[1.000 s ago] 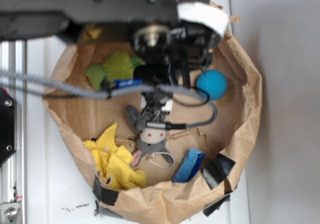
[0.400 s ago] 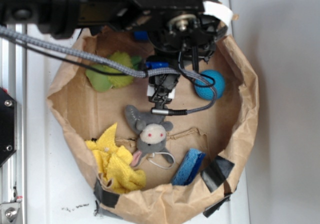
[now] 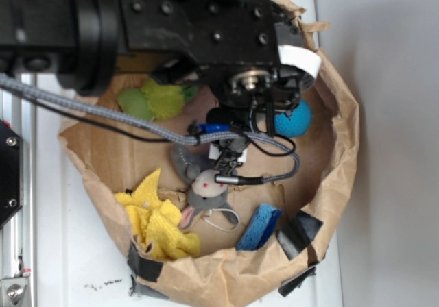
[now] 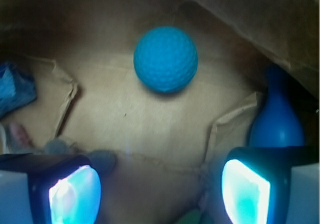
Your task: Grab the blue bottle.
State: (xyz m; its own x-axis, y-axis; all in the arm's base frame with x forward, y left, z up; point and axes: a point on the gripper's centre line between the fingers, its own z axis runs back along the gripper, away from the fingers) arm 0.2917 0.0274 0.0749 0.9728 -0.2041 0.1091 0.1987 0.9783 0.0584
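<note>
In the paper bag (image 3: 343, 136) I count one blue bottle (image 4: 276, 119); one teal ball (image 4: 165, 59); one blue sponge (image 3: 259, 227); one grey plush mouse (image 3: 206, 187); one green plush (image 3: 154, 100); one yellow cloth (image 3: 158, 221).

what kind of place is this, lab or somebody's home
Most likely a robot lab's test setup, not a home: a taped brown paper bin on a white table, filled with mismatched props such as a teal ball, a blue bottle and a gray plush mouse.
</note>
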